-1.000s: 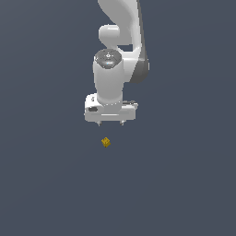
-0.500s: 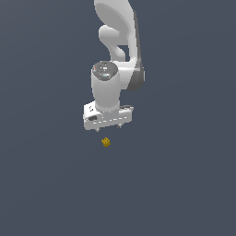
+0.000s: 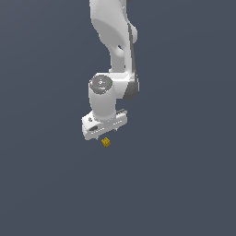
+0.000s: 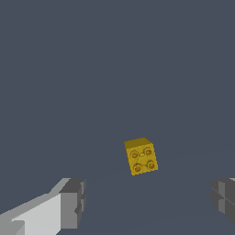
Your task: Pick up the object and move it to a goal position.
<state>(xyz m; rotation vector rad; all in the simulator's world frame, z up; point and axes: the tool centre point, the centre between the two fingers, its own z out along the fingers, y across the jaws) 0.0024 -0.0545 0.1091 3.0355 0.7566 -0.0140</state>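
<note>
The object point(image 3: 106, 142) is a tiny yellow-gold block lying on the dark grey floor, just below the white hand of the arm in the exterior view. The wrist view shows the object point(image 4: 141, 156) with four round studs on its facing side. My gripper point(image 4: 149, 202) is open, its grey fingertips point(image 4: 73, 203) spread wide to either side, and the block sits a short way beyond the gap between them, untouched. In the exterior view the gripper point(image 3: 105, 133) hangs right above the block, its fingers mostly hidden under the hand.
A flat dark grey floor point(image 3: 184, 184) surrounds the block on all sides. The white arm point(image 3: 113, 37) rises from the hand toward the top of the exterior view.
The hand has come down toward the block, closing the gap above it. The block has stayed where it was.
</note>
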